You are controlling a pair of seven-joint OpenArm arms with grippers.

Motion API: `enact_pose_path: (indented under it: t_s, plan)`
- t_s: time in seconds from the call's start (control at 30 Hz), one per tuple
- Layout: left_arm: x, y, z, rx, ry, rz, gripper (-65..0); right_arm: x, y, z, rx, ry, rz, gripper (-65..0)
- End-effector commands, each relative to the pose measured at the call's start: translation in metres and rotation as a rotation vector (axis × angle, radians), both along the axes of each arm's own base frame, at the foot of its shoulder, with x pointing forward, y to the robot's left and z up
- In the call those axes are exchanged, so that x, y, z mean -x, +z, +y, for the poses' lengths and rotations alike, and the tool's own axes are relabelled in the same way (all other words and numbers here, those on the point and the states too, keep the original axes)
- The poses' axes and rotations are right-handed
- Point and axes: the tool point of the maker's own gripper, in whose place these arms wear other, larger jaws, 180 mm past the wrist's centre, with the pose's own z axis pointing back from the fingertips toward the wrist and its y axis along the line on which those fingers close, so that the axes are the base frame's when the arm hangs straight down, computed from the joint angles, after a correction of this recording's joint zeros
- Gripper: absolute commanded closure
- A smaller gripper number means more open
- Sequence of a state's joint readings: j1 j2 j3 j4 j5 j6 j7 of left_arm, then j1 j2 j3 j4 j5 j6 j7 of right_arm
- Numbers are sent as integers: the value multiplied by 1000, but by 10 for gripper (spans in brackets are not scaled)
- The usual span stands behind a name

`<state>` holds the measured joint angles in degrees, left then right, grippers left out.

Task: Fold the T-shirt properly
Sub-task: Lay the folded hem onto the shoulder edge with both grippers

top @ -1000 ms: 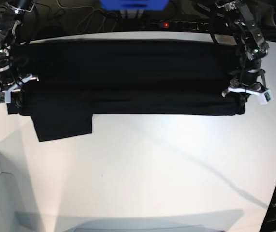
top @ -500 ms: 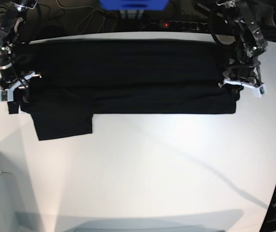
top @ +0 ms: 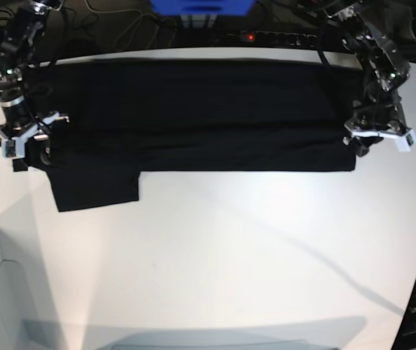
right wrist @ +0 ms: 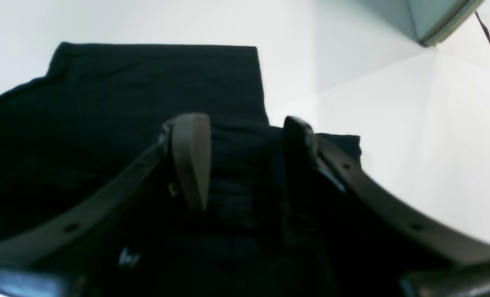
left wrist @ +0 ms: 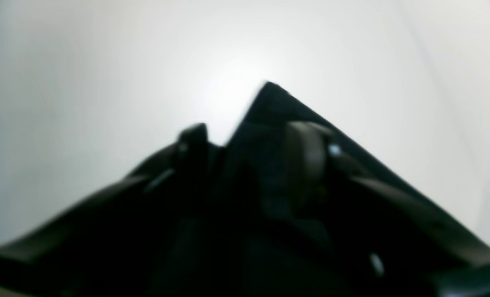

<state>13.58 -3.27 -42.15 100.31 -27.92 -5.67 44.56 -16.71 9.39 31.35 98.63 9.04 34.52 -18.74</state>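
The T-shirt (top: 193,117) lies folded into a long black band across the far side of the white counter (top: 230,255), one sleeve flap sticking out toward the near edge. The right gripper (right wrist: 239,161) hangs over one end, fingers (right wrist: 189,159) spread and released. The left gripper (left wrist: 249,165) sits over the opposite corner, fingers likewise apart, grasping nothing.

a white counter (top: 230,248) fills most of the view. behind its far edge sit a blue box (top: 201,7) and a power strip (top: 281,36) with a red light.
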Motion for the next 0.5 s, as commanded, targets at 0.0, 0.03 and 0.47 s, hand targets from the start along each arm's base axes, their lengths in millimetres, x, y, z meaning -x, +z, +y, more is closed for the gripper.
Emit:
enact_pose_path:
  t_s: [0.0, 0.03, 0.47]
  plan:
    - [-8, 8, 7, -26, -3, -28, -349, -6, 15, -2, 12, 16, -52, -295]
    - [-12, 5, 7, -23, -11, -21, -370, -7, 16, -3, 13, 17, -53, -295]
    - [-31, -14, -10, 22, -57, 2, -326, -17, 24, -3, 17, 18, -83, -295]
